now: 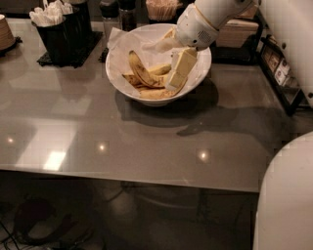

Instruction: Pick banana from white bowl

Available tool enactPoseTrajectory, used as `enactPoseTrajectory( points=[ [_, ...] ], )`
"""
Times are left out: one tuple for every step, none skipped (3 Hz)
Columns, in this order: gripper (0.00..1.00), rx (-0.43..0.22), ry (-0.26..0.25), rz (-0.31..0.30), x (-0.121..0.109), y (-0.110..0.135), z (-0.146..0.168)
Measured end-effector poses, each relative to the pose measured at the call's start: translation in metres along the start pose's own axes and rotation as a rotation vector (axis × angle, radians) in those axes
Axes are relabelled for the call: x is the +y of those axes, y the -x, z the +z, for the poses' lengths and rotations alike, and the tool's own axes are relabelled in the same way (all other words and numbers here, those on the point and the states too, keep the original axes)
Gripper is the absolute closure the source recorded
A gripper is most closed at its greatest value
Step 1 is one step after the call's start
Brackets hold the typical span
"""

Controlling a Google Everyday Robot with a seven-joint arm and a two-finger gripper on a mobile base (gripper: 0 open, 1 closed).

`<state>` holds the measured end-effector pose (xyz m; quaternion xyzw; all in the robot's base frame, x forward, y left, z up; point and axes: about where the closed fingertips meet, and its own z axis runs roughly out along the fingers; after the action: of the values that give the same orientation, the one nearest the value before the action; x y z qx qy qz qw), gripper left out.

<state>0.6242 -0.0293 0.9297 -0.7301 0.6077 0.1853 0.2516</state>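
The white bowl (195, 80) with a crumpled paper liner (117, 49) stands at the back middle of the grey table. Several bananas lie in it. A curved yellow banana with brown streaks (140, 70) leans up along the left inner side, and plainer bananas (152, 93) lie at the bottom. My gripper (179, 71) reaches down into the right half of the bowl from the upper right. It is just right of the streaked banana and over the bananas at the bottom. Whether it touches any banana is hidden.
A black cutlery holder (61, 35) with white packets stands at the back left on a dark mat. Dark shakers (120, 13) and a basket (162, 8) stand behind the bowl. A black rack (282, 72) is at the right. The robot's white body (288, 200) fills the lower right corner.
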Motion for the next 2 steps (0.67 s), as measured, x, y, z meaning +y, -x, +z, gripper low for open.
enactPoseTrajectory(
  points=[
    [0.38,0.0,0.0,0.0,0.0,0.0,0.0],
    [0.33,0.0,0.0,0.0,0.0,0.0,0.0001]
  ],
)
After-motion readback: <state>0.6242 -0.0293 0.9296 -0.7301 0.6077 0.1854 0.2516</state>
